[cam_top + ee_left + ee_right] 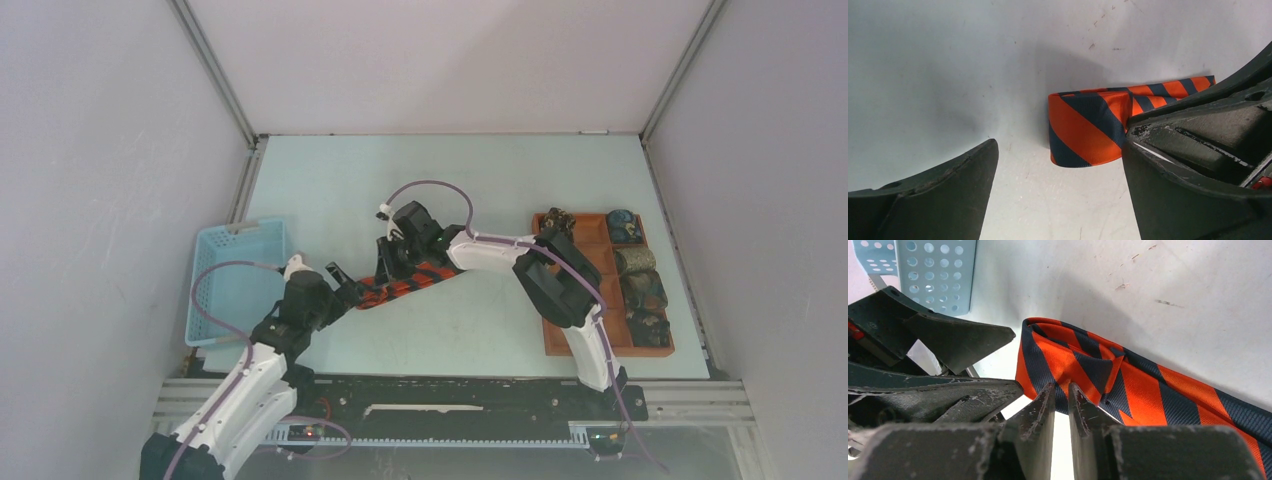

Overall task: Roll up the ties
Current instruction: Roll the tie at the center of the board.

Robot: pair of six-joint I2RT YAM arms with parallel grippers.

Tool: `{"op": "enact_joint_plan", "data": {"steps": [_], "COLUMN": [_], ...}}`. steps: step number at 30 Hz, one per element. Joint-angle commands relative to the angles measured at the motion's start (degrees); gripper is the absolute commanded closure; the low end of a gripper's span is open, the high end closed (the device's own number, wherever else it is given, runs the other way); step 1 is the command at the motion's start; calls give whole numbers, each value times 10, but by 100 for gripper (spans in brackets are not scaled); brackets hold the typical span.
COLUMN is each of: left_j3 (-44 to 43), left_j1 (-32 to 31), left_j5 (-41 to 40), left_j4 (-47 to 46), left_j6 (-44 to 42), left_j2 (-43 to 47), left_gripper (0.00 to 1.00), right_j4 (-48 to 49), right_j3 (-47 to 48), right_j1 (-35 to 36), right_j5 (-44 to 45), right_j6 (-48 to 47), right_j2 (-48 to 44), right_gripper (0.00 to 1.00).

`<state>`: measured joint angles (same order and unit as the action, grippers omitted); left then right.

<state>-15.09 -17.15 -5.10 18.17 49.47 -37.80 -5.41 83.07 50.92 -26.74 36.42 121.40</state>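
A long striped tie (410,282), orange and navy, lies flat on the table between the two arms. Its left end is folded back on itself (1088,127). My left gripper (1060,145) is open, low over the table. The folded end lies ahead between its fingers and touches the right one (1168,165). My right gripper (1061,387) comes from the other side. Its jaws are nearly together at the near edge of the tie (1148,390) just behind the fold. Rolled ties (638,262) fill some of the tray's compartments.
A brown compartmented tray (555,340) stands at the right, partly under the right arm. A light blue perforated basket (235,280) stands at the left, close behind the left gripper, and shows again in the right wrist view (938,270). Walls enclose the table.
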Motion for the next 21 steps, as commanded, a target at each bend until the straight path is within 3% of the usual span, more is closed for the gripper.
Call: {"op": "enact_joint_plan", "data": {"steps": [1,12,21], "left_j3": [7,21,30], "left_j1": [10,22,32], "left_j5": [37,47,102], "left_j4": [-54,-113,-167], "left_j6": [-11,1,1], "left_j2": [-23,-61,-107], "left_gripper": [1,4,9], "right_j4": [9,10,12], "right_j3": [-7,-15,-20], "right_j1": [-5,-6,-6], "right_j5": [2,2,5], "right_j6": [-11,-12,-12], "right_j2": [1,3,8], "right_gripper": [81,82,83]}}
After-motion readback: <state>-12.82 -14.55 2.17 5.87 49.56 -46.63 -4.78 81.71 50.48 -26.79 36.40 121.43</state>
